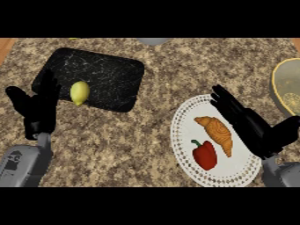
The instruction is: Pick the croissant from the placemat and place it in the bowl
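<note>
With the croissant (pixel 218 134) lying on the white placemat (pixel 186 132) beside a red pepper (pixel 205 154), the right hand (pixel 253 125), fingers straight and spread just right of it, should curl round the croissant alone before crossing to the bowl (pixel 281 88) at far right.

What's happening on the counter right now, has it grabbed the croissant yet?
Not yet. The croissant lies on the white placemat beside a red pepper. The right hand is open, its fingers straight, at the placemat's right edge next to the croissant, holding nothing. The left hand rests open at the left, by a black board with a lemon on it. The bowl waits at the right edge.
</note>
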